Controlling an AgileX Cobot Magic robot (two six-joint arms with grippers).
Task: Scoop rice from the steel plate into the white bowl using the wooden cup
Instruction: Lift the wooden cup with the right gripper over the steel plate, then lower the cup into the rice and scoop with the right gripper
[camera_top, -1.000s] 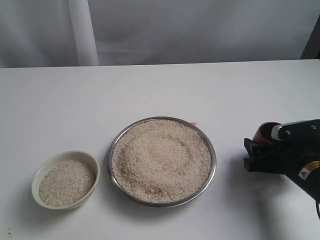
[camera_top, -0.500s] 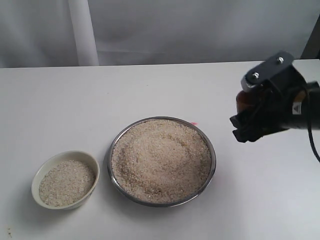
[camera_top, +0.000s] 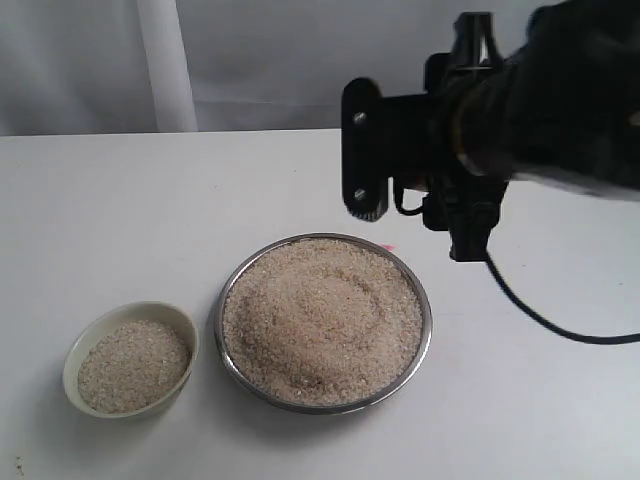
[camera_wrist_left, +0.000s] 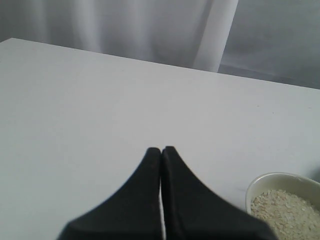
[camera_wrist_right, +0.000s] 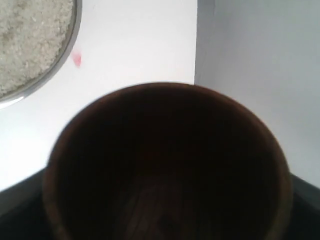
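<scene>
My left jaws are pressed together with nothing between them: the left gripper (camera_wrist_left: 161, 152) hangs over the table (camera_top: 150, 200) on the bowl's side of the steel plate (camera_top: 428, 335). The right gripper (camera_wrist_right: 165, 225) pinches the wooden cup (camera_wrist_right: 167, 160) by its sides, as far as I can judge, since only dark finger edges show beside it. I hold the cup in the air, mouth towards my wrist camera. It sits just outside the plate's rim, near the small pink mark (camera_wrist_right: 76, 58) on the table beside the plate.

As for progress, the white bowl (camera_top: 135, 307), just beside the plate and apart from it, already holds a good share of rice (camera_top: 133, 365), so I judge that part of the job is done. The plate is heaped with rice (camera_top: 320, 320) almost to its rim. The cup's inside looks dark and empty. This scoop has not yet begun — dipping, carrying across the plate and tipping out all remain.

Counted: one plate, one bowl, one cup, two lots of rice — and two grippers.
</scene>
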